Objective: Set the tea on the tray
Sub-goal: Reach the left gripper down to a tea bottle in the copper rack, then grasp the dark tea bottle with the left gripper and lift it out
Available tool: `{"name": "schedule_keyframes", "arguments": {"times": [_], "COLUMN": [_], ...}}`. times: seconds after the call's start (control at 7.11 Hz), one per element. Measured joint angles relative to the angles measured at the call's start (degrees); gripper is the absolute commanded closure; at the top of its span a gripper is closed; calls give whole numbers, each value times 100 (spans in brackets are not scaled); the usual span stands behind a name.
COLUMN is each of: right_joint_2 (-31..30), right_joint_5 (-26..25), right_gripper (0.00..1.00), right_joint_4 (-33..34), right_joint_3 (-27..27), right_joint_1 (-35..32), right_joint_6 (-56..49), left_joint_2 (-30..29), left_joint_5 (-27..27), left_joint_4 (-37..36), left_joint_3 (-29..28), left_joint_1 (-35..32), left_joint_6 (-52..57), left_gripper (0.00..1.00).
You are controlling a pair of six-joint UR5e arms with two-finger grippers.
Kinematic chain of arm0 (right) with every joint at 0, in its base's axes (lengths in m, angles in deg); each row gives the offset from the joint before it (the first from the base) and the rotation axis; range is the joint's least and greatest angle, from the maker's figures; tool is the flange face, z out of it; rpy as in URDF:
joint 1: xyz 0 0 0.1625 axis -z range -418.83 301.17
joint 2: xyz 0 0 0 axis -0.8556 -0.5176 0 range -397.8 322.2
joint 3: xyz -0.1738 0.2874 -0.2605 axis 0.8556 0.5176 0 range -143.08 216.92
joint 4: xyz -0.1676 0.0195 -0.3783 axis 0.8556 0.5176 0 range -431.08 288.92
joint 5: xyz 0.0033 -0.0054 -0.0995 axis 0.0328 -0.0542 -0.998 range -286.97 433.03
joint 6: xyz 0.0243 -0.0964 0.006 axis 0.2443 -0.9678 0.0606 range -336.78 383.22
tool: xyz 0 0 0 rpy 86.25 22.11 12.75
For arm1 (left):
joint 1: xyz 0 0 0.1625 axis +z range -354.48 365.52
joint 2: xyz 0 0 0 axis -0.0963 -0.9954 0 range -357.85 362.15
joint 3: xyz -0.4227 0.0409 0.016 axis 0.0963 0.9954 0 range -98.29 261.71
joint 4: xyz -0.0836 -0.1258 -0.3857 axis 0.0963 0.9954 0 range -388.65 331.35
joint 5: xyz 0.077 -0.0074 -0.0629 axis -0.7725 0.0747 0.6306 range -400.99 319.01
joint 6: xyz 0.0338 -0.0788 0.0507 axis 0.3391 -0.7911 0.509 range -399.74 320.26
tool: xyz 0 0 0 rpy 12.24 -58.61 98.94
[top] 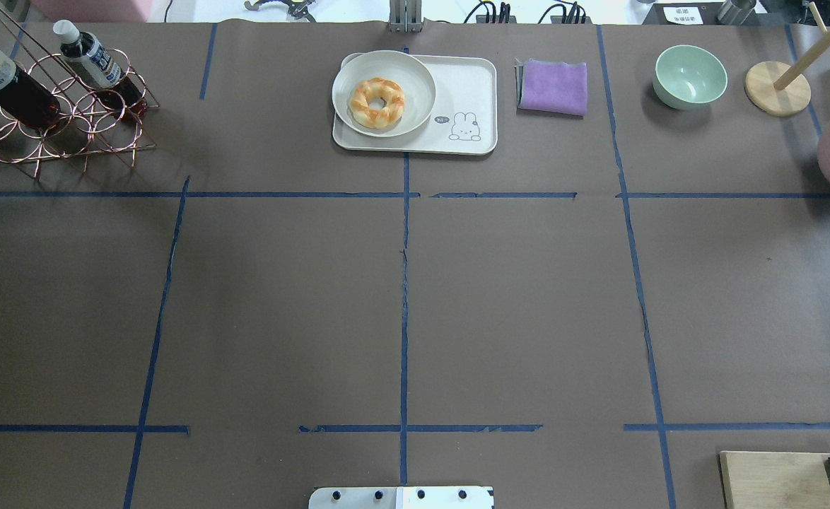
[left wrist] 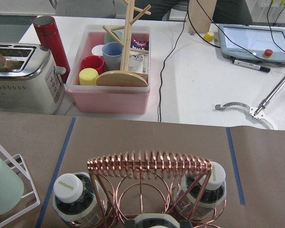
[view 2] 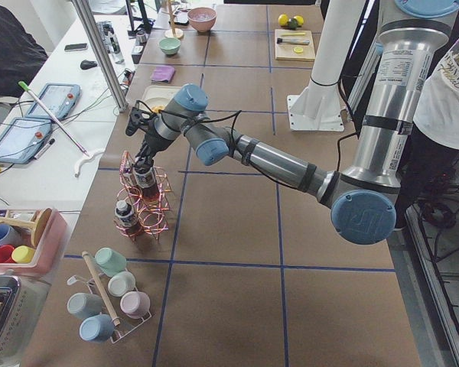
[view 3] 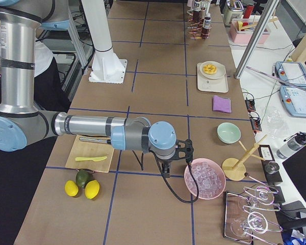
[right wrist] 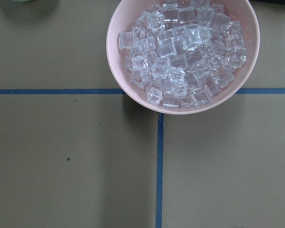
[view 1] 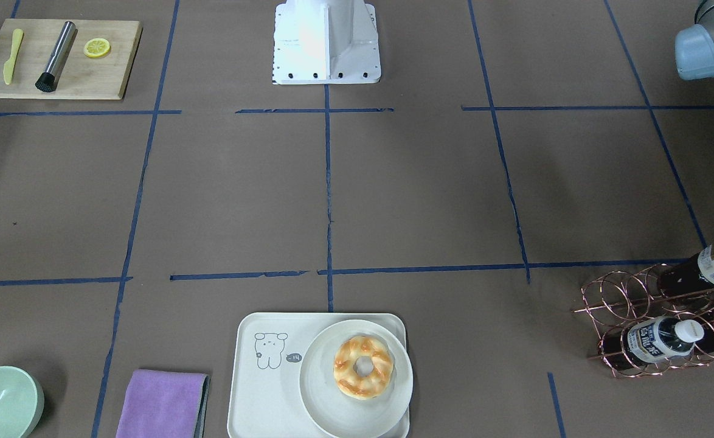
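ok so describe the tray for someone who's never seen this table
On the brown table, find the middle of the edge farthest from the robot, beside the purple cloth. The tray is the cream rectangle under the round plate, marked with a line-drawn bear.

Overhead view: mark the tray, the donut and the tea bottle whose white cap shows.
tray point(top: 466, 88), overhead view, bare floor above its bear drawing.
donut point(top: 360, 107), overhead view, left side of its glazed ring.
tea bottle point(top: 97, 62), overhead view, on its printed label.
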Motion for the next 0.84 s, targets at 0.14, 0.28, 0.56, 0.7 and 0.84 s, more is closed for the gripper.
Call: {"name": "schedule_keyframes", "arguments": {"times": [0.14,0.28,0.56,0.7,0.84], "right_joint_2": [0,0,0,0,0], "right_joint_5": [4,6,6,9,12], "right_gripper": [0,0,0,0,0], "right_joint_4": [0,0,0,0,-2], "right_joint_3": [0,2,3,-11,-32], "right_joint_1": [0,0,0,0,0], "right_joint_6": [0,0,0,0,0], "left_joint_2": [2,25,56,-15,-172], "left_joint_5": [4,6,5,-11,-32], "left_joint_4": [-337,-712,-1643,-2185,-2593], "left_joint_3": [287,643,1494,1903,2150], "left_joint_1": [-22,-25,13,176,414], "left_joint_6": [0,0,-13,-50,-97], "left_gripper": [98,98,98,98,98]}}
